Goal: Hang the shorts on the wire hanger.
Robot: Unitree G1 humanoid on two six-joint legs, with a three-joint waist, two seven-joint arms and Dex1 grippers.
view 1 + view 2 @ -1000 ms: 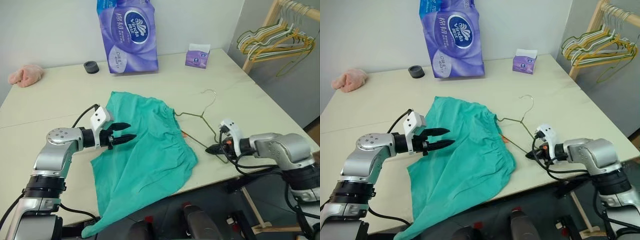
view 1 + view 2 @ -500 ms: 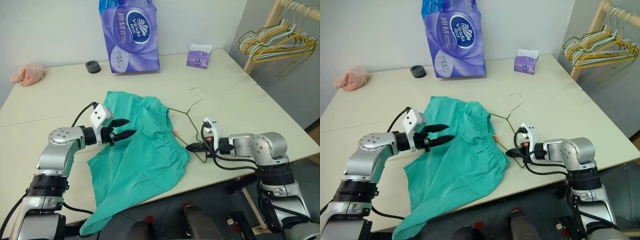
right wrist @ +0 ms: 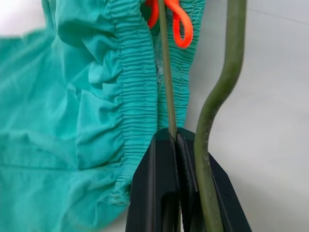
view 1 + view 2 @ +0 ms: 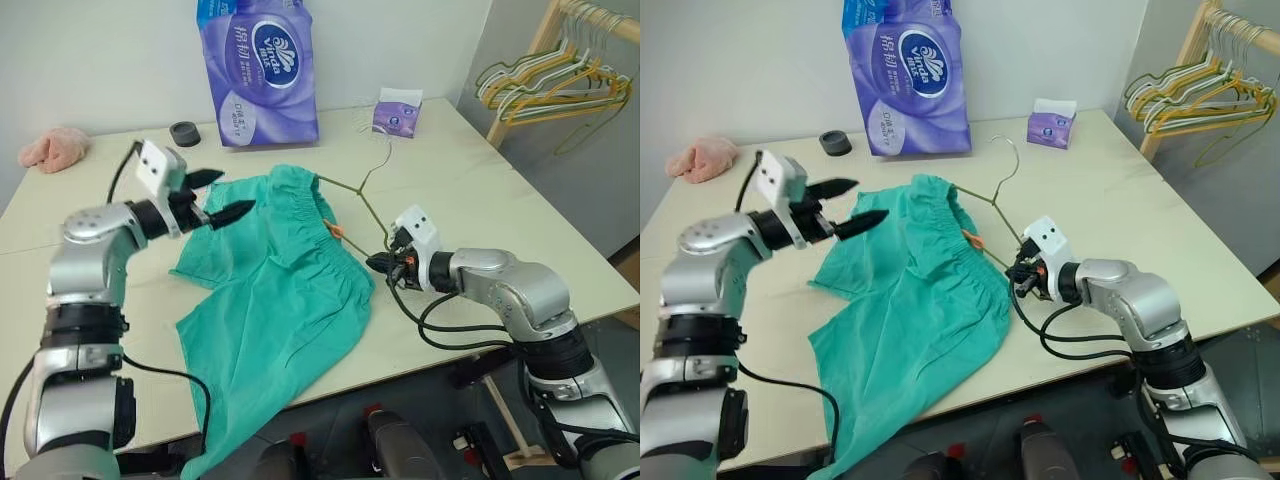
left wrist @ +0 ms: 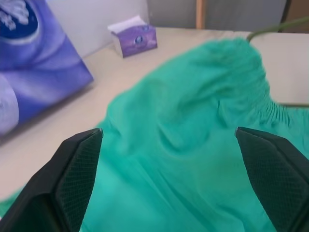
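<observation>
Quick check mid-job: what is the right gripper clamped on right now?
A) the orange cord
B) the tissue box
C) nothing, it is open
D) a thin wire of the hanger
D: in the right wrist view the right gripper is shut on a thin strand of the wire hanger, beside the waistband of the shorts.

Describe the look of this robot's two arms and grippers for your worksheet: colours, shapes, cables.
Both arms have rounded silver-grey shells with black joints and looping black cables. The left gripper and right gripper each have two pointed black fingers behind a small white box-shaped block.
</observation>
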